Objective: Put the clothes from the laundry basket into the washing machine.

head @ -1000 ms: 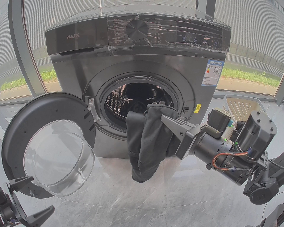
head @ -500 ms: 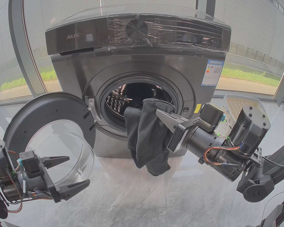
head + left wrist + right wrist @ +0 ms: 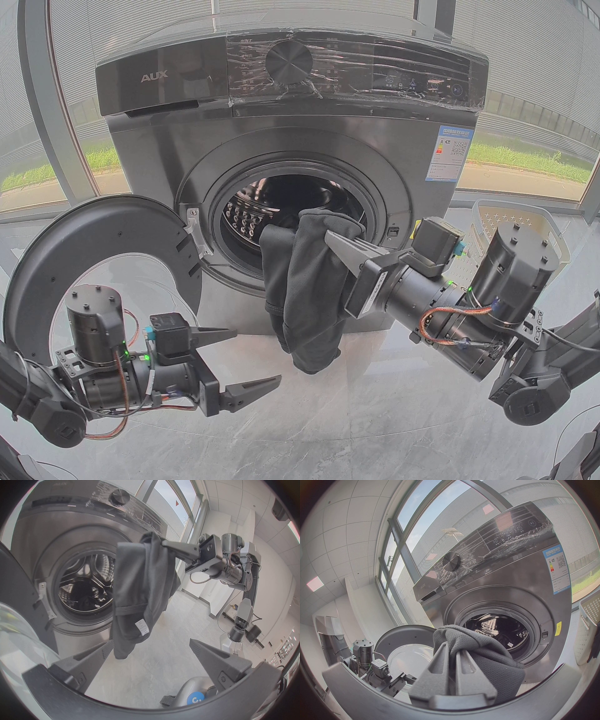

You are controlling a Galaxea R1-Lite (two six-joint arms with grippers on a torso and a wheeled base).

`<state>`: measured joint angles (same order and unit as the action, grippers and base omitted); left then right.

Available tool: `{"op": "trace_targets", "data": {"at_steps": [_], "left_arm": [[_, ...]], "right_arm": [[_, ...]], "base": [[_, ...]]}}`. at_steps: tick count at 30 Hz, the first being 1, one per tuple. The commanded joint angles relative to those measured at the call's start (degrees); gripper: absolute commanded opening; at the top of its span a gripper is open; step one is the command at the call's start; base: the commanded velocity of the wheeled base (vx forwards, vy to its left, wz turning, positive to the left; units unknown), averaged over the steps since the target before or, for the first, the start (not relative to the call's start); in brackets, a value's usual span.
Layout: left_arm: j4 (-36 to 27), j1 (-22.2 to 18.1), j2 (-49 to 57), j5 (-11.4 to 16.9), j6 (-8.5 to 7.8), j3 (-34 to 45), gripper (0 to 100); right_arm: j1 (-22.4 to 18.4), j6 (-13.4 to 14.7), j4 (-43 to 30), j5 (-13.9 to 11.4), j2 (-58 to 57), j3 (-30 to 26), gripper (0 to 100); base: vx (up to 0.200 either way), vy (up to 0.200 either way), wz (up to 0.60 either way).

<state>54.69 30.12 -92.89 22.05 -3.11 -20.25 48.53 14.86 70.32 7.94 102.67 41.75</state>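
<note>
Before the washing machine (image 3: 156,144), whose drum (image 3: 93,567) holds dark clothes (image 3: 81,597), the right gripper (image 3: 333,242) pinches a grey garment (image 3: 306,281); the left gripper (image 3: 258,356) gapes, empty.

One washing machine (image 3: 287,125), with one round door (image 3: 94,250) and one control dial (image 3: 289,62); one dark garment (image 3: 306,281); one laundry basket (image 3: 519,219); two grippers, left gripper (image 3: 256,356) and right gripper (image 3: 330,239), two fingers (image 3: 250,389) each; two stickers on the machine front, one blue label (image 3: 449,153), one yellow sticker (image 3: 417,229).

garment (image 3: 306,281) hangs before washing machine (image 3: 187,150); laundry basket (image 3: 519,219) at its right.
</note>
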Motion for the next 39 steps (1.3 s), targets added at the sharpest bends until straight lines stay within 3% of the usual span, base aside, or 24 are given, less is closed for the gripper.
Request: {"op": "trace_targets", "data": {"at_steps": [1,10,16,18,26,30,37,38,39], "left_arm": [[0.7,2.4,-6.1,0.0,0.3,-2.9,100],[3.2,3.5,-10.9,-0.6,2.05,-7.6,100],[4.9,6.3,-11.5,-0.9,7.85,-9.6,100],[4.9,7.0,-11.5,-0.9,8.73,-10.2,100],[5.2,6.5,-14.7,-1.3,8.73,-13.6,100],[5.6,6.5,-15.2,-3.0,8.73,-14.1,100],[11.9,7.0,-18.8,-6.6,9.0,-16.0,100],[12.8,7.0,-19.3,-7.2,9.0,-16.0,0],[13.4,7.0,-19.7,-7.6,9.0,-16.1,0]], "right_arm": [[0.0,0.0,0.1,0.1,1.2,0.3,0],[-0.5,0.0,0.1,0.1,1.7,0.3,0],[-0.5,0.0,0.2,0.1,1.9,0.3,0],[-0.8,0.0,0.2,0.1,2.3,0.4,0],[-0.9,0.0,0.2,0.1,2.3,0.7,0],[-0.9,0.0,0.2,0.1,2.3,0.7,0],[-0.9,0.0,0.2,0.1,2.3,0.7,0],[-0.9,0.0,0.2,0.1,2.3,0.6,0],[-0.9,0.0,0.2,0.1,2.3,0.6,0]], "base": [[0.0,0.0,0.0],[0.0,0.0,0.0],[0.0,0.0,0.0],[0.0,0.0,0.0],[0.0,0.0,0.0],[0.0,0.0,0.0],[0.0,0.0,0.0],[0.0,0.0,0.0],[0.0,0.0,0.0]]}}
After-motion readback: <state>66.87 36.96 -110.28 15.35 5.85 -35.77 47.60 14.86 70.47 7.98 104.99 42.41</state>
